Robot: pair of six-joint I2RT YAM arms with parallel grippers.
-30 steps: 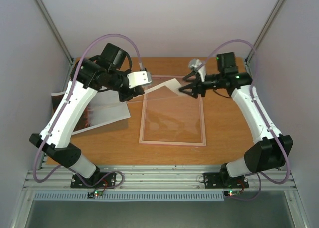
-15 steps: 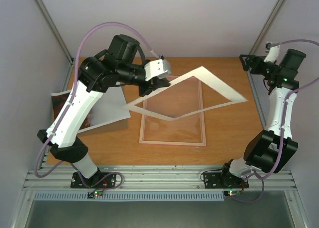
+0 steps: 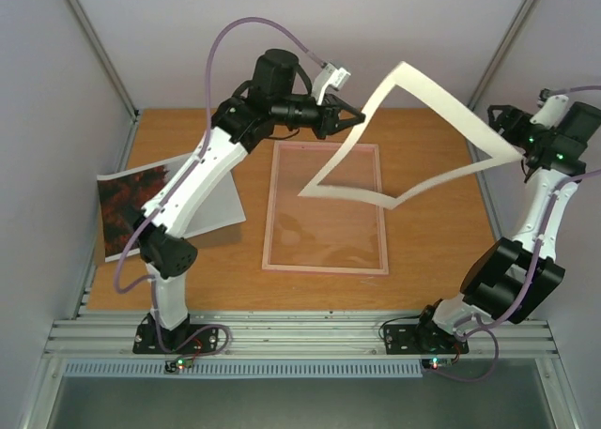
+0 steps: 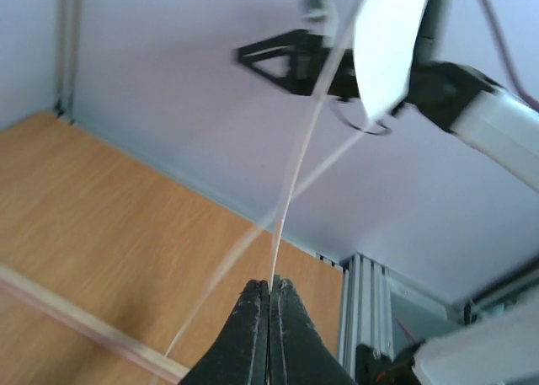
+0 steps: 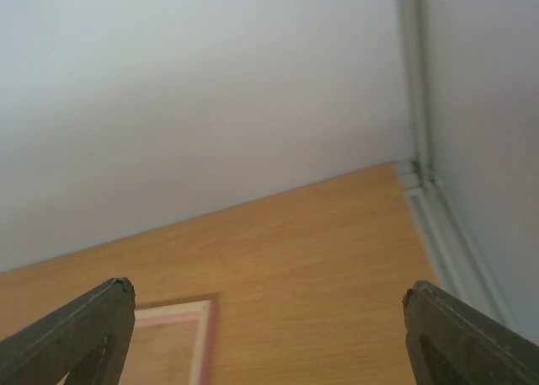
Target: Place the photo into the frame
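The photo (image 3: 131, 204), red trees under grey sky, lies flat at the table's left, partly under my left arm. In the table's middle lies the pink-rimmed frame (image 3: 324, 260) with its clear pane; its corner (image 5: 181, 322) also shows in the right wrist view. High above the frame's far end, my left gripper (image 3: 358, 119) is shut on the edge of a white mat border (image 3: 470, 110), which hangs tilted in the air. The left wrist view has that mat (image 4: 290, 191) edge-on, rising from the shut left gripper (image 4: 270, 284). My right gripper (image 3: 512, 129) is open by the mat's right corner. Nothing sits in the right gripper (image 5: 268, 291).
Grey walls close the table in at the back and sides, with metal posts in the corners (image 3: 502, 44). An aluminium rail (image 3: 300, 335) runs along the near edge. My right arm (image 4: 497, 120) shows beyond the mat in the left wrist view.
The left gripper has risen and swung toward the back, carrying the white mat with it. The right gripper has opened wider and drawn back to the right.
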